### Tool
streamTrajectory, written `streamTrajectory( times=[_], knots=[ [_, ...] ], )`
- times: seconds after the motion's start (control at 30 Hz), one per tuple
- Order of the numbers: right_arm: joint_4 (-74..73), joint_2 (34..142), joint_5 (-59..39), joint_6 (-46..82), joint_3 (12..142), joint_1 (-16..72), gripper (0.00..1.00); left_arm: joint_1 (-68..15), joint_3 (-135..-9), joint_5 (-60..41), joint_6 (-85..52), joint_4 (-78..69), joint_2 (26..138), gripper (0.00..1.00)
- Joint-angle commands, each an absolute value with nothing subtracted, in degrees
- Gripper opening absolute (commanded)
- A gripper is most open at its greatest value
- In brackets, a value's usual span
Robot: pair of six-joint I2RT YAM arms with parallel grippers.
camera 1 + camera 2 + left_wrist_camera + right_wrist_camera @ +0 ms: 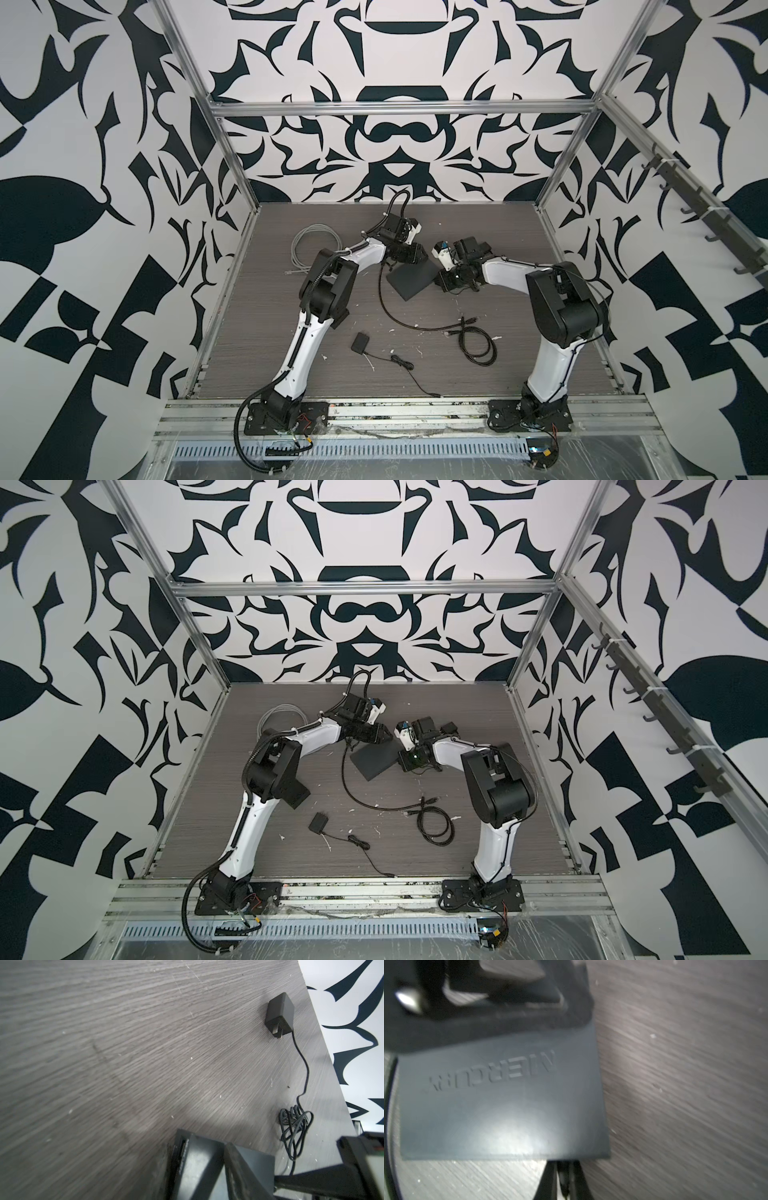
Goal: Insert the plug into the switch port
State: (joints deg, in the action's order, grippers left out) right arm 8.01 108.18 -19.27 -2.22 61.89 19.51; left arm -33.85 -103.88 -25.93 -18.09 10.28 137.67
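While left gripper (417, 257) clamps 1 end of switch (411, 280), right gripper (564, 1169) noses against opposite end. Its fingers look close together, but blur hides whether they pinch anything: cannot tell. Switch sits between 2 grippers. Black cable (384, 307) trails from switch's left-gripper end, plug hidden there. Step judged: seating plug. Next move calls for steady hold on switch and straight push into port.
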Motion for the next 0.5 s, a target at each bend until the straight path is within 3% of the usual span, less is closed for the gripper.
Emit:
streamTrajectory(
  times=[0.0, 0.17, 0.47],
  knots=[
    [-7.37, 110.34, -23.51, -2.2, 64.44, 23.21, 0.16, -46.26, -98.05, -39.46, -25.1, 23.37, 139.61, 0.45],
    [-2.42, 106.43, -20.87, -4.12, 63.2, 22.37, 0.31, -41.74, -94.89, -33.41, -27.08, 20.79, 136.61, 0.46],
    [-0.09, 98.44, -18.01, -1.73, 59.45, 19.93, 0.43, -38.35, -91.11, -26.79, -31.46, 15.69, 132.85, 0.49]
  ],
)
